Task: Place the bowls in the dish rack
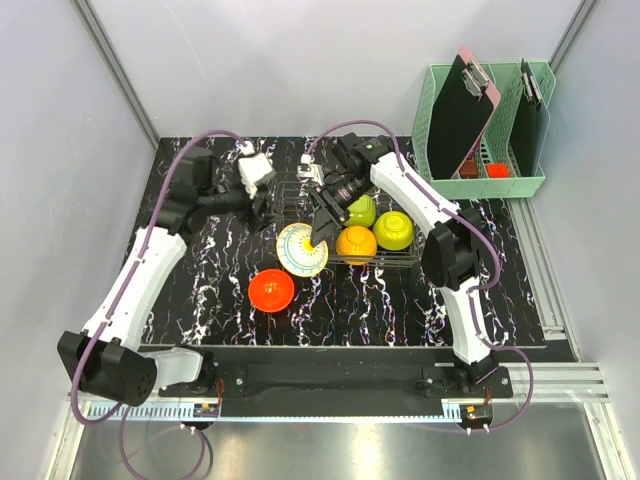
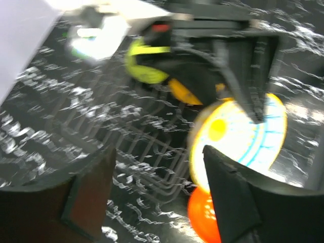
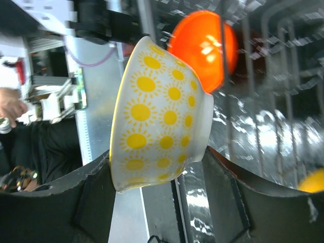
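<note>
The wire dish rack [image 1: 392,262] stands mid-table and holds a lime green bowl [image 1: 361,210], a yellow-green bowl [image 1: 394,230] and an orange bowl [image 1: 356,242]. My right gripper [image 1: 320,233] is shut on the cream-white bowl [image 1: 300,250], tilted on its side at the rack's left front corner. In the right wrist view this sun-patterned bowl [image 3: 157,111] sits between the fingers [image 3: 93,202]. The red-orange bowl [image 1: 271,289] lies on the table in front. My left gripper [image 1: 262,207] is open and empty at the rack's left end; its wrist view shows the rack wires [image 2: 147,152] below.
A mint-green plastic basket [image 1: 440,120] with clipboards stands at the back right, with small red items inside it. The black marbled mat [image 1: 200,300] covers the table. Grey walls close in the left, back and right.
</note>
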